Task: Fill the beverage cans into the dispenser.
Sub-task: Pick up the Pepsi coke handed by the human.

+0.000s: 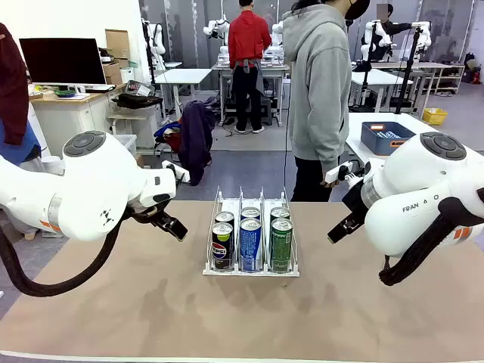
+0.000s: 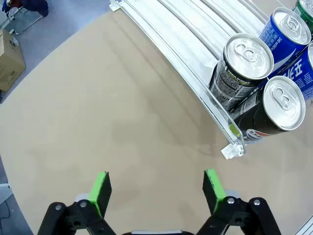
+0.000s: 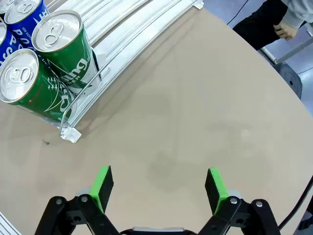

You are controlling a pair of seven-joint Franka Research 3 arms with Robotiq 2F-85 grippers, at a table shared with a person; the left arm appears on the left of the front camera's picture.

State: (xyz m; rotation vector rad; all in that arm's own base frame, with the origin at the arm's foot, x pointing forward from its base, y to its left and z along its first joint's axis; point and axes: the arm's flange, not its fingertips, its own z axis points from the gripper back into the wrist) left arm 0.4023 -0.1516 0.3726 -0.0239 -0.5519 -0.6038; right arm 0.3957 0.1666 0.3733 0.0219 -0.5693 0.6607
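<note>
The dispenser (image 1: 251, 271) stands mid-table holding six beverage cans (image 1: 250, 243), two per lane, with dark, blue and green in front. The left gripper (image 1: 172, 225) and right gripper (image 1: 342, 227) flank it, apart from it. A person (image 1: 321, 83) in grey stands behind

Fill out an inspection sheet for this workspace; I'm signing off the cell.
Surface: tan table, bare at both sides.
Job's things: dispenser mid-table; six beverage cans inside, two per lane: dark, blue, green.
Clutter: nothing seen.
Grippers: left gripper and right gripper open, empty, over bare table.
Cables: left arm cable and right arm cable hang in black loops.
Surroundings: person in grey hoodie at far side; blue tub behind.
</note>
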